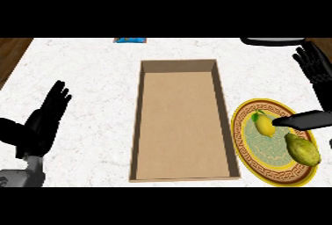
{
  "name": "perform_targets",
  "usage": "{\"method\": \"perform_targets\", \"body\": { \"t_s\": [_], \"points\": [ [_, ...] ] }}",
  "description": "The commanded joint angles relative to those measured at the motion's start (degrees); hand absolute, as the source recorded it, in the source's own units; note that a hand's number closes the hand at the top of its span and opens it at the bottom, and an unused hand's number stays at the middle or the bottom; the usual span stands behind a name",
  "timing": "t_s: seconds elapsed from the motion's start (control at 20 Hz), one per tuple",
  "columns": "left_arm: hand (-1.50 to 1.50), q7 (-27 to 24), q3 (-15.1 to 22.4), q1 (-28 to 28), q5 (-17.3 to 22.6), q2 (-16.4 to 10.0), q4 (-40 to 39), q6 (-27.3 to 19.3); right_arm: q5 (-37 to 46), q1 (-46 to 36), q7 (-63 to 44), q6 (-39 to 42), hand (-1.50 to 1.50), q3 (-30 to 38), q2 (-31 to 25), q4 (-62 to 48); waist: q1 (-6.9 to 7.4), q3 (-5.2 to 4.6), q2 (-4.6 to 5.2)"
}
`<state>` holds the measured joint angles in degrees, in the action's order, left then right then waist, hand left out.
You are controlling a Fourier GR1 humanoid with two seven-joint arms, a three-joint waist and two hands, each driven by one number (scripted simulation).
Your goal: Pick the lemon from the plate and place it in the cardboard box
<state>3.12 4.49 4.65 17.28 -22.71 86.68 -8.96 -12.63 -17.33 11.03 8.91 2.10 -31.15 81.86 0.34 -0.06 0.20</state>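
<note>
The lemon [264, 125] is small, bright yellow and oval, with a green leaf at its upper end. It lies on the left part of the plate's [272, 176] pale green middle. The plate has a yellow rim and a brown patterned band, and it sits on the white marbled desk [91, 70] just right of the long open cardboard box [182, 123]. A larger, olive-green fruit [303, 149] lies on the same plate, below and to the right of the lemon and apart from it.

The right hand [321, 88] is above the plate with its fingers [310, 61] straight and spread; its thumb [303, 121] points left, the tip right at the lemon's side. The left hand [45, 121] rests at the left, fingers straight and apart, holding nothing.
</note>
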Motion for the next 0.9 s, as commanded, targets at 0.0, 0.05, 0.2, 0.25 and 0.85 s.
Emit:
{"method": "perform_targets", "body": {
  "t_s": [0.0,0.05,0.2,0.25,0.85],
  "points": [
    [0.0,4.33,-2.53,0.44,4.84,-0.1,0.39,1.55,0.16,2.59,17.91,4.48,-1.5,6.3,-3.51,-3.13,-0.42,0.32,0.04],
    [0.0,4.9,-2.77,-1.23,5.81,-1.09,2.22,3.05,3.73,5.81,22.86,3.89,-1.5,4.37,-2.3,-2.72,-0.12,0.27,-0.14],
    [0.0,2.23,-3.17,-3.98,5.5,-0.68,1.58,4.09,6.08,8.88,31.96,8.65,-1.5,5.59,-6.84,-2.85,-0.47,0.15,-0.21],
    [0.0,6.88,-3.61,-2.72,6.65,-1.5,6.15,2.98,8.51,6.78,31.53,8.76,-1.5,4.25,-7.58,-4.17,0.18,0.16,-0.24],
    [0.0,6.36,-4.82,-2.87,6.43,-2.52,4.51,4.66,36.74,5.04,1.59,8.17,-1.5,-9.43,-23.73,10.31,0.36,-0.09,-0.19]
  ]
}}
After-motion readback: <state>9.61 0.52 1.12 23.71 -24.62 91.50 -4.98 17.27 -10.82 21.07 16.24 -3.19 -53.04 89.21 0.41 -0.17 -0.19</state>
